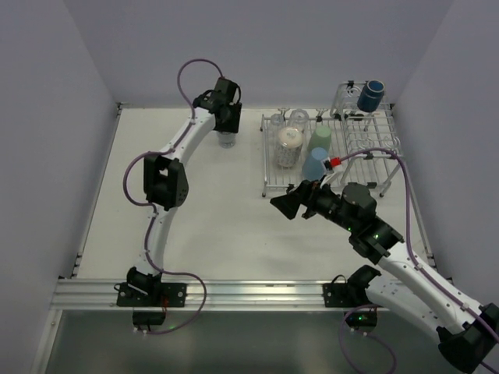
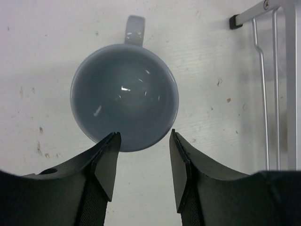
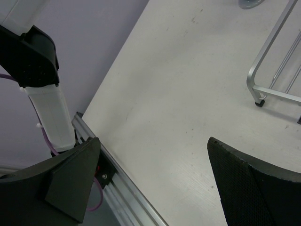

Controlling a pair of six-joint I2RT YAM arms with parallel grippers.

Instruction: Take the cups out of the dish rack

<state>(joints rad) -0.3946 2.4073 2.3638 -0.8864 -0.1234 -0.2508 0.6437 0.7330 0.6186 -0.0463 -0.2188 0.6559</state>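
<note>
Risking a tipped grey-blue mug [image 2: 124,94] if raised crooked: left gripper [image 2: 143,136] half-parted astride rim. Right gripper [image 3: 153,141] wide, empty.

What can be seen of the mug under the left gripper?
The mug is glossy grey-blue, ceramic by the look of it, round and empty, with highlights on its inner floor. A single loop handle points away from the wrist camera. It stands upright on the white table, left of the dish rack and apart from it. The left gripper hovers above its near rim with jaws apart; contact cannot be judged.
</note>
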